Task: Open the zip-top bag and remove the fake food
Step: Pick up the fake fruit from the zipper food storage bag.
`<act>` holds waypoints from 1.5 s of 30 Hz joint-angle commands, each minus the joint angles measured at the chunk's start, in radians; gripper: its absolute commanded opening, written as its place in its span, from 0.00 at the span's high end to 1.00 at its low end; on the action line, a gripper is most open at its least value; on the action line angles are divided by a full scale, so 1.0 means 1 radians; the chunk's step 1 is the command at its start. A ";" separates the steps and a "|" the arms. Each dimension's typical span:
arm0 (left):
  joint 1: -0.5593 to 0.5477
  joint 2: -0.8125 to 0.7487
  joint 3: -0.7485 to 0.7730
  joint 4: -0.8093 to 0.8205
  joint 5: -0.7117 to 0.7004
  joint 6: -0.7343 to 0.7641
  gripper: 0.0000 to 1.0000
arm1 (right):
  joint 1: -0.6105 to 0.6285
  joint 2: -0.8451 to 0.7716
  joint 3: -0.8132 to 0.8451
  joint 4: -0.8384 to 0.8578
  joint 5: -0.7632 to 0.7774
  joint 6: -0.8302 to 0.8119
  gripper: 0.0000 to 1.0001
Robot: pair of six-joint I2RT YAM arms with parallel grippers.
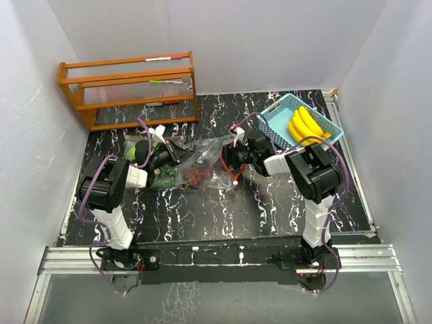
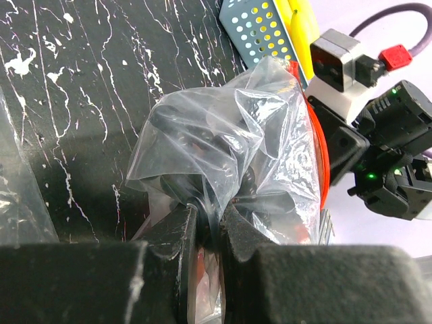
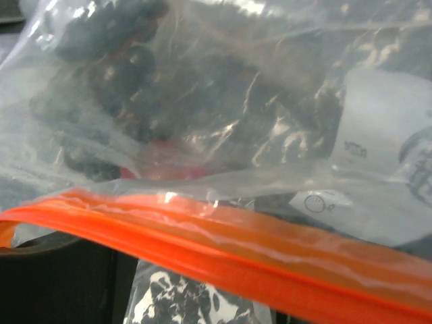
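The clear zip-top bag (image 1: 199,165) lies mid-table with its orange zip strip (image 1: 233,177) toward the right arm. A dark purple grape cluster (image 1: 197,177) shows through the plastic. My left gripper (image 2: 214,216) is shut on a fold of the bag (image 2: 256,135) at its closed end. In the right wrist view the orange zip strip (image 3: 236,250) runs across my right gripper (image 3: 202,297), whose jaws stand apart and open below it; dark grapes (image 3: 135,61) show inside. Yellow bananas (image 1: 307,125) lie in the light-blue basket (image 1: 280,111).
A wooden rack (image 1: 131,88) stands at the back left. Green toy pieces (image 1: 160,181) and loose clear plastic (image 1: 131,143) lie by the left arm. White walls close in on three sides. The basket (image 2: 260,27) sits to the right of the bag and farther back.
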 commanded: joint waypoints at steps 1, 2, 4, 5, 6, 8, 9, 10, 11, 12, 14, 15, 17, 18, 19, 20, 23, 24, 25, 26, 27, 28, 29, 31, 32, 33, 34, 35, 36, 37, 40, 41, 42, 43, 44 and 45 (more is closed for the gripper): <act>-0.004 -0.020 -0.003 0.021 0.020 0.001 1.00 | 0.003 0.060 0.065 -0.002 -0.005 -0.021 0.38; -0.004 -0.024 -0.003 0.017 0.019 0.003 1.00 | 0.003 0.063 0.068 -0.005 -0.020 -0.019 0.41; -0.004 -0.027 -0.002 0.006 0.015 0.010 1.00 | 0.004 0.060 0.062 -0.007 -0.045 -0.014 0.50; -0.004 -0.027 -0.001 0.001 0.012 0.014 1.00 | 0.004 0.055 0.052 -0.007 -0.052 -0.014 0.55; -0.005 -0.025 0.001 -0.001 0.010 0.014 1.00 | 0.004 0.046 0.042 -0.006 -0.057 -0.014 0.59; -0.004 -0.016 -0.001 0.006 0.010 0.011 1.00 | 0.003 0.021 0.022 -0.007 -0.061 -0.016 0.68; -0.005 -0.012 -0.002 0.012 0.010 0.008 1.00 | 0.004 0.009 0.013 -0.012 -0.060 -0.021 0.72; -0.004 -0.007 -0.002 0.017 0.010 0.005 1.00 | 0.004 -0.006 0.003 -0.015 -0.057 -0.022 0.77; -0.005 -0.003 -0.002 0.022 0.010 0.002 1.00 | 0.002 -0.019 -0.005 -0.018 -0.053 -0.023 0.80; -0.005 -0.002 -0.004 0.026 0.010 0.000 1.00 | 0.001 -0.035 -0.013 -0.020 -0.048 -0.023 0.83; -0.005 0.000 -0.003 0.027 0.009 -0.002 1.00 | -0.010 -0.062 -0.024 -0.022 -0.043 -0.014 0.87; -0.004 -0.003 -0.003 0.026 0.009 -0.001 1.00 | -0.018 -0.074 -0.028 -0.021 -0.045 -0.007 0.88; -0.004 -0.008 -0.004 0.021 0.006 0.000 1.00 | -0.037 -0.097 -0.035 -0.018 -0.045 0.013 0.91; -0.005 -0.010 -0.004 0.016 0.005 0.003 1.00 | -0.051 -0.107 -0.037 -0.017 -0.044 0.022 0.92; -0.004 -0.013 -0.005 0.013 0.004 0.007 1.00 | -0.064 -0.117 -0.041 -0.018 -0.040 0.030 0.92; -0.004 -0.013 -0.006 0.011 0.003 0.007 1.00 | -0.078 -0.126 -0.045 -0.019 -0.038 0.038 0.92; -0.005 -0.013 -0.007 0.014 0.002 0.008 1.00 | -0.125 -0.157 -0.065 -0.019 -0.029 0.058 0.92; -0.005 -0.013 -0.008 0.015 0.002 0.009 1.00 | -0.139 -0.170 -0.072 -0.020 -0.027 0.060 0.92; -0.004 -0.013 -0.009 0.014 0.002 0.010 1.00 | -0.151 -0.184 -0.080 -0.022 -0.018 0.061 0.92; -0.004 -0.012 -0.008 0.010 -0.001 0.012 1.00 | -0.161 -0.205 -0.086 -0.027 -0.001 0.062 0.92; -0.003 -0.011 -0.006 0.006 0.001 0.013 1.00 | -0.169 -0.217 -0.091 -0.036 0.017 0.061 0.92; -0.003 -0.010 -0.006 0.009 0.003 0.014 1.00 | -0.175 -0.237 -0.091 -0.052 0.041 0.053 0.92; -0.003 -0.009 -0.007 0.008 -0.002 0.015 1.00 | -0.178 -0.264 -0.093 -0.064 0.073 0.048 0.92; -0.003 0.000 0.004 0.002 0.001 0.017 1.00 | -0.190 -0.293 -0.094 -0.081 0.131 0.058 0.92; -0.003 0.005 0.009 0.003 0.004 0.012 1.00 | -0.201 -0.306 -0.094 -0.090 0.153 0.068 0.92; -0.003 0.011 0.010 0.016 0.006 0.005 1.00 | -0.215 -0.324 -0.096 -0.093 0.177 0.079 0.92; -0.002 0.014 0.011 0.025 0.006 -0.001 1.00 | -0.222 -0.339 -0.098 -0.099 0.208 0.084 0.92; -0.002 0.018 0.012 0.030 0.005 -0.008 1.00 | -0.225 -0.355 -0.097 -0.110 0.247 0.083 0.92; -0.003 0.019 0.009 0.035 0.005 -0.009 1.00 | -0.228 -0.369 -0.093 -0.132 0.287 0.080 0.92; -0.002 0.020 0.004 0.039 0.002 -0.009 1.00 | -0.231 -0.381 -0.088 -0.141 0.322 0.077 0.92; -0.003 0.023 -0.014 0.058 -0.008 -0.013 1.00 | -0.243 -0.398 -0.069 -0.175 0.417 0.078 0.92; -0.003 0.027 -0.018 0.062 -0.009 -0.016 1.00 | -0.250 -0.399 -0.064 -0.183 0.450 0.093 0.92; -0.003 0.028 -0.019 0.063 -0.006 -0.019 1.00 | -0.260 -0.402 -0.058 -0.187 0.473 0.102 0.92; -0.003 0.026 -0.018 0.062 -0.004 -0.022 1.00 | -0.270 -0.403 -0.053 -0.189 0.488 0.111 0.92; -0.002 0.021 -0.017 0.055 -0.005 -0.022 1.00 | -0.279 -0.406 -0.047 -0.188 0.503 0.118 0.92; -0.002 0.012 -0.015 0.044 -0.007 -0.019 1.00 | -0.287 -0.412 -0.042 -0.190 0.519 0.121 0.92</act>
